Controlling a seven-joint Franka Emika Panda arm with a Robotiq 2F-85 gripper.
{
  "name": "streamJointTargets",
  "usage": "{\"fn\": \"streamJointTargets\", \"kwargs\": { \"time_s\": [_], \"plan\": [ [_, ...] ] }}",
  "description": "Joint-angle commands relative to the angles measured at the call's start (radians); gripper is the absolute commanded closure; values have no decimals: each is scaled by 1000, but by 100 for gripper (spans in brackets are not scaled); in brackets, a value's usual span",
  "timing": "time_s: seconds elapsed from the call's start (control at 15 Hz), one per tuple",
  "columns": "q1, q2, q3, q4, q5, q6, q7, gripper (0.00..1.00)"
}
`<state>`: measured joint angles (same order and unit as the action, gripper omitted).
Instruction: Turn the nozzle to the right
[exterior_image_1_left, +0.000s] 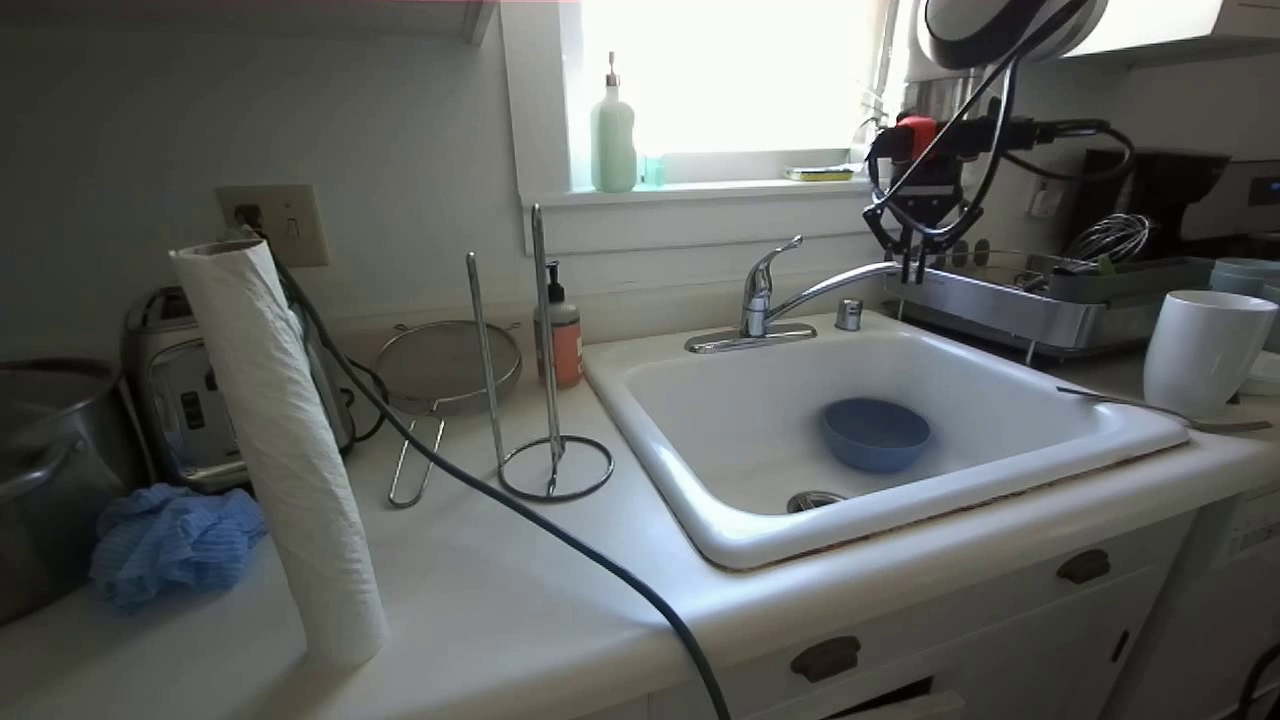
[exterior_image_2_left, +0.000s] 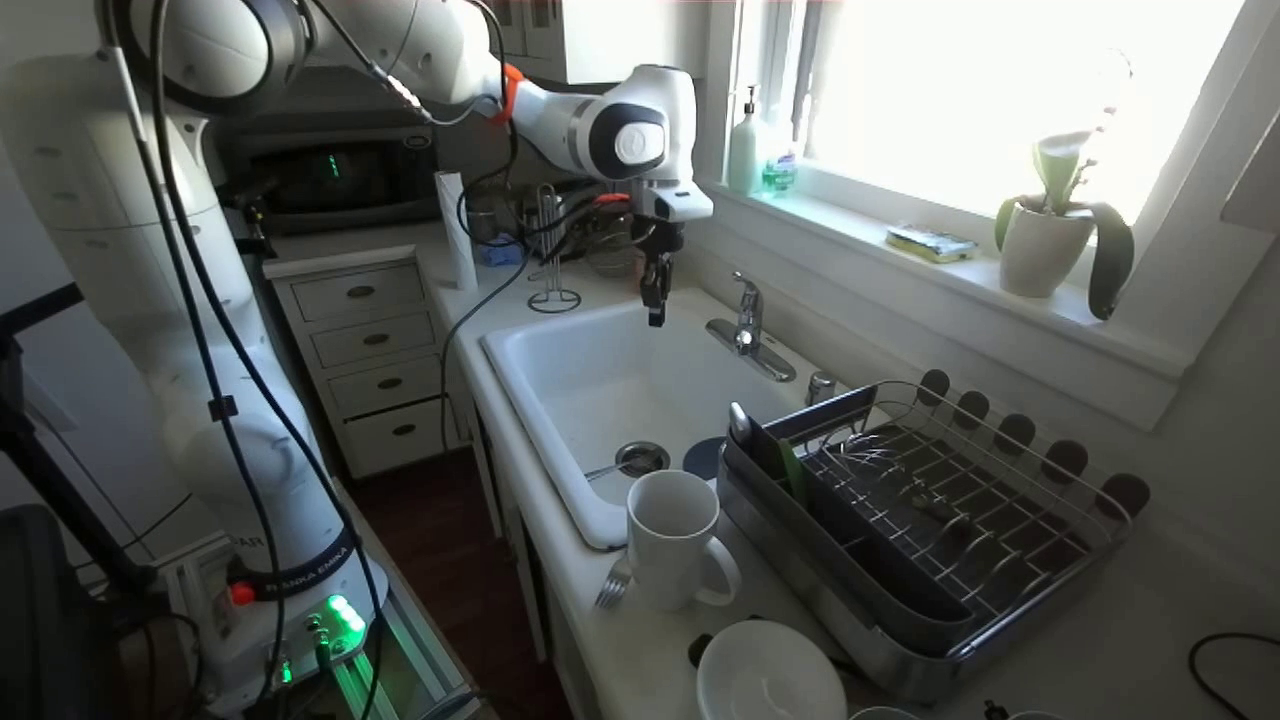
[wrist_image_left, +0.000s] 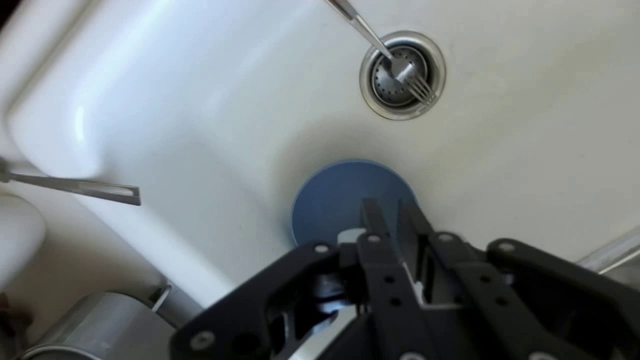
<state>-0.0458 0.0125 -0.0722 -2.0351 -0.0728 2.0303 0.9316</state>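
The chrome nozzle points to the right along the back of the sink in an exterior view. In an exterior view it also shows nearly end-on, below its raised lever. A chrome piece at the right edge of the wrist view looks like part of it. My gripper hangs point-down beside the nozzle's free end and overlaps it there; whether they touch I cannot tell. It shows in an exterior view, left of the faucet. In the wrist view the fingers stand slightly apart, with nothing between them.
A blue bowl lies in the white sink under my gripper. A fork rests across the drain. A dish rack and a white mug stand beside the sink. A small chrome cap stands behind the nozzle.
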Motion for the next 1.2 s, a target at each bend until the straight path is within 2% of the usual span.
{"fn": "streamJointTargets", "kwargs": {
  "time_s": [0.0,0.27,0.47,0.53,0.8,0.87,1.13],
  "plan": [
    [32,-131,46,-46,-122,-123,-44,53],
    [56,-256,124,-95,-278,-168,-50,27],
    [62,-336,179,-143,-369,-156,-75,5],
    [65,-361,197,-164,-396,-143,-81,1],
    [71,-429,250,-212,-437,-142,-88,0],
    [59,-370,243,-154,-397,-162,-77,0],
    [60,-404,262,-185,-409,-161,-77,0]
  ]
}}
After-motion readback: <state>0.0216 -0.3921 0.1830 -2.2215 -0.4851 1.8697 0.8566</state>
